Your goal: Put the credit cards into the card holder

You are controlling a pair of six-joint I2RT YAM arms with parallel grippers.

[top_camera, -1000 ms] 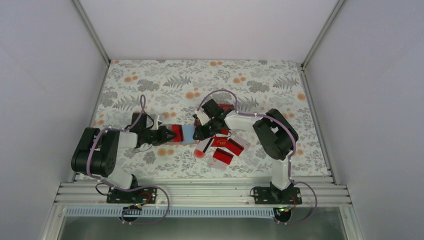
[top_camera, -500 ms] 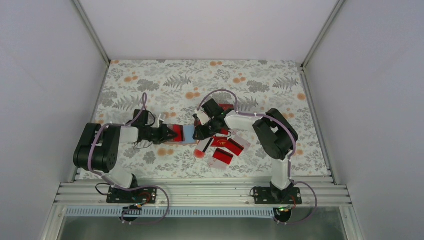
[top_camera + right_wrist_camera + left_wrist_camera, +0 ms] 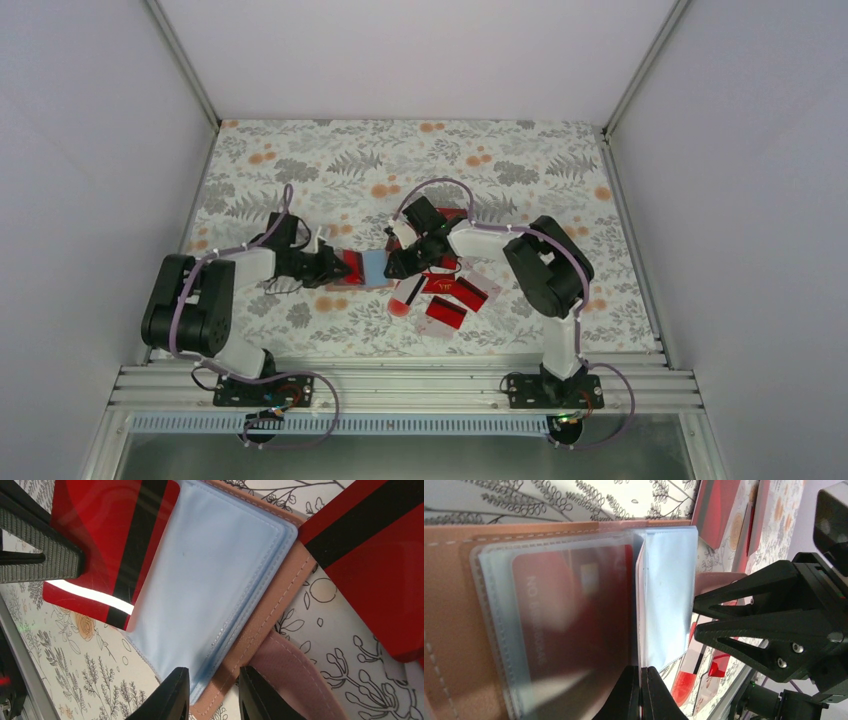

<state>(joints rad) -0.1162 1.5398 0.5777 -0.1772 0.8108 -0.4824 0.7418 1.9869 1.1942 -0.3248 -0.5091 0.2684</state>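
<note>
Left end effector [image 3: 640, 690], low over the desk [image 3: 300, 160], its arm having shifted slightly, is pinching a red credit card. The right end effector [image 3: 214, 692] is part open at the card holder's edge. One red card [image 3: 574, 630] is sitting sleeved inside, and loose credit cards [image 3: 455, 295] are lying right of the holder. Its stud is hidden.
</note>
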